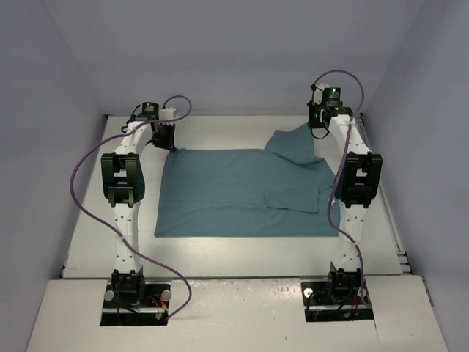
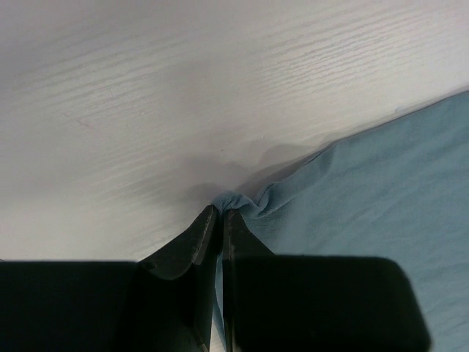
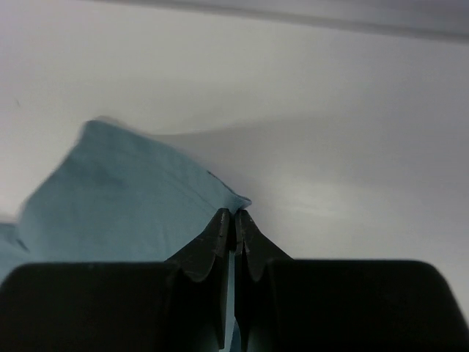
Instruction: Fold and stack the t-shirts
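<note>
A teal-blue t-shirt (image 1: 245, 194) lies spread flat across the middle of the white table. My left gripper (image 1: 163, 139) is shut on the shirt's far left corner, which bunches at the fingertips in the left wrist view (image 2: 233, 201). My right gripper (image 1: 319, 128) is shut on the shirt's far right corner and holds it lifted off the table, so a flap of cloth (image 1: 293, 143) rises toward it. In the right wrist view the pinched corner (image 3: 236, 199) pokes past the closed jaws, with the cloth (image 3: 117, 198) hanging to the left.
The white table (image 1: 220, 253) is boxed in by grey-blue walls at the back and both sides. Purple cables loop off both arms (image 1: 84, 180). The arm bases (image 1: 135, 293) sit at the near edge.
</note>
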Action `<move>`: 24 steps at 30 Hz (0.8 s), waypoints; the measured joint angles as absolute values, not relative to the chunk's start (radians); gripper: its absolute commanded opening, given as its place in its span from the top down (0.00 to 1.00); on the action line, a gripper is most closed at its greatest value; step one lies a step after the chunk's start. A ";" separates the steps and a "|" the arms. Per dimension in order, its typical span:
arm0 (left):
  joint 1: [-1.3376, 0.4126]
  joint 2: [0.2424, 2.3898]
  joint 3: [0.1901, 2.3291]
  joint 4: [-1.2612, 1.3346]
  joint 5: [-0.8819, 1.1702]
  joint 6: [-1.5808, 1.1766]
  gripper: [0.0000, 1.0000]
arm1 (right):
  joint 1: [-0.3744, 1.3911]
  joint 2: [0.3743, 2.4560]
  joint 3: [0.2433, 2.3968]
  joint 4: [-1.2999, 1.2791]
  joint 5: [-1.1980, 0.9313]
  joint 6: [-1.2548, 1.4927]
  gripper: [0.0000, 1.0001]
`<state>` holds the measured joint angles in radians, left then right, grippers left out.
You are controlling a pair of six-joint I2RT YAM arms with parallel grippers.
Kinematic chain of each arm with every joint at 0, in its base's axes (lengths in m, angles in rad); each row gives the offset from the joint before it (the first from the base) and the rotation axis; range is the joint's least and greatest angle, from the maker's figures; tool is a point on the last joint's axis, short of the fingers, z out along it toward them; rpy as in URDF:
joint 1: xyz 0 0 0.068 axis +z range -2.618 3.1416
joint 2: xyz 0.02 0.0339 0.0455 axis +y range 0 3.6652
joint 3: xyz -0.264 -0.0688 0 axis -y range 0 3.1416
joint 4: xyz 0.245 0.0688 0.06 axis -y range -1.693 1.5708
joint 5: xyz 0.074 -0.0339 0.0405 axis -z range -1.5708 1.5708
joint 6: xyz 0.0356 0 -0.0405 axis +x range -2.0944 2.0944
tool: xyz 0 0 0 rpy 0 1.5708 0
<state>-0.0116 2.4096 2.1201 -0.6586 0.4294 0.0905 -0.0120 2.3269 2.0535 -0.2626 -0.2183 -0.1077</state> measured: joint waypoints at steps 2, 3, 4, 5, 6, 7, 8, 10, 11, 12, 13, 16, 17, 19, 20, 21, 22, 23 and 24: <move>-0.012 2.410 2.125 -0.660 0.429 0.091 1.00 | -0.012 2.325 2.105 -0.258 -0.206 -0.127 1.00; -0.012 2.410 2.127 -0.660 0.429 0.091 1.00 | -0.012 2.325 2.128 -0.258 -0.200 -0.136 1.00; -0.012 2.410 2.131 -0.661 0.429 0.091 1.00 | -0.011 2.325 2.145 -0.257 -0.196 -0.146 1.00; -0.012 2.409 2.134 -0.662 0.429 0.091 1.00 | -0.011 2.324 2.161 -0.257 -0.192 -0.157 1.00; -0.012 2.408 2.137 -0.662 0.429 0.092 1.00 | -0.011 2.324 2.173 -0.256 -0.188 -0.166 1.00; -0.012 2.407 2.140 -0.662 0.429 0.093 1.00 | -0.012 2.324 2.181 -0.255 -0.184 -0.175 1.00; -0.012 2.407 2.143 -0.662 0.430 0.093 1.00 | -0.011 2.324 2.187 -0.255 -0.179 -0.186 1.00; -0.012 2.405 2.148 -0.662 0.430 0.094 1.00 | -0.011 2.324 2.192 -0.257 -0.169 -0.205 0.99; -0.012 2.403 2.149 -0.662 0.430 0.094 1.00 | -0.011 2.324 2.193 -0.259 -0.164 -0.214 0.99; -0.012 2.401 2.150 -0.662 0.430 0.094 1.00 | -0.011 2.324 2.194 -0.259 -0.161 -0.220 0.99; -0.012 2.398 2.150 -0.662 0.430 0.094 1.00 | -0.011 2.324 2.195 -0.260 -0.159 -0.228 0.98; -0.012 2.388 2.151 -0.663 0.431 0.095 1.00 | -0.011 2.324 2.196 -0.262 -0.154 -0.259 0.97; -0.012 2.383 2.151 -0.664 0.432 0.095 1.00 | -0.011 2.324 2.196 -0.262 -0.154 -0.269 0.97; -0.011 2.371 2.151 -0.665 0.438 0.097 1.00 | -0.006 2.323 2.196 -0.263 -0.154 -0.290 0.97; -0.010 2.365 2.151 -0.665 0.443 0.097 1.00 | -0.002 2.321 2.196 -0.266 -0.154 -0.298 0.97; -0.008 2.357 2.151 -0.666 0.447 0.097 1.00 | 0.001 2.316 2.194 -0.268 -0.154 -0.305 0.97; -0.005 2.350 2.151 -0.666 0.451 0.098 1.00 | 0.004 2.308 2.190 -0.271 -0.154 -0.312 0.97; -0.002 2.343 2.150 -0.667 0.454 0.098 1.00 | 0.008 2.299 2.186 -0.273 -0.154 -0.318 0.97; 0.003 2.334 2.146 -0.665 0.458 0.098 1.00 | 0.010 2.285 2.174 -0.269 -0.154 -0.324 0.97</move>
<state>0.0026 2.3343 2.1463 -0.6655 0.4577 0.0979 0.0098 2.2853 2.1736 -0.2692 -0.1543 -0.3242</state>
